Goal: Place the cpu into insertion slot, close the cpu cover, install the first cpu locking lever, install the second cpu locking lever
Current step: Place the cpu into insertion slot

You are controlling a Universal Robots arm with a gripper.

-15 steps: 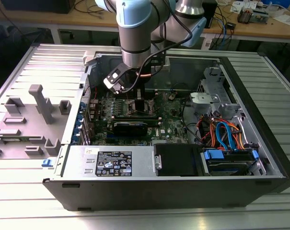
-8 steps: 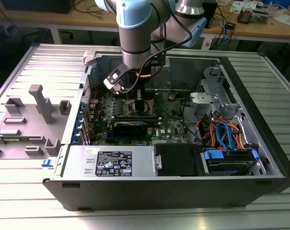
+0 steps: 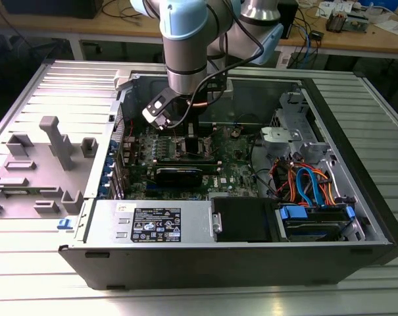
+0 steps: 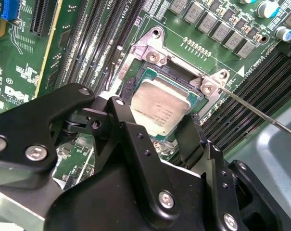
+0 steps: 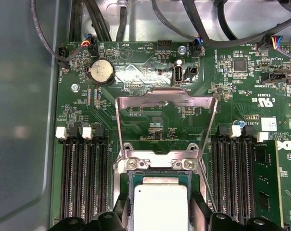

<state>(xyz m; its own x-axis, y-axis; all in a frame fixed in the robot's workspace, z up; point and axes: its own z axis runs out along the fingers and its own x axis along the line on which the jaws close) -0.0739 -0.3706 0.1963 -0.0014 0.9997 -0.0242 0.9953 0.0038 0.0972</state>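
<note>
The cpu (image 4: 159, 107) (image 5: 160, 204), a dull silver square, lies flat in the insertion slot (image 4: 154, 73) (image 5: 129, 188), whose dark rim frames it. My gripper (image 4: 155, 120) (image 5: 160, 208) hovers right over it, open, one black finger (image 4: 122, 118) on each side of the chip with a sliver of rim showing between. The cpu cover (image 5: 167, 95), a thin silver frame, stands raised on its hinge behind the slot. A thin wire locking lever (image 4: 260, 117) sticks out free past the socket bracket. In the exterior view my gripper (image 3: 185, 139) reaches down into the open computer case (image 3: 356, 118).
Long black memory slots (image 5: 85, 178) (image 5: 234, 178) flank the socket on both sides. A coin battery (image 5: 101, 72) and cables lie beyond the cover. A black expansion card (image 3: 179, 174), a power supply (image 3: 152, 222) and a cabled drive cage (image 3: 310, 187) crowd the case. Grey fixtures (image 3: 50, 155) sit outside it.
</note>
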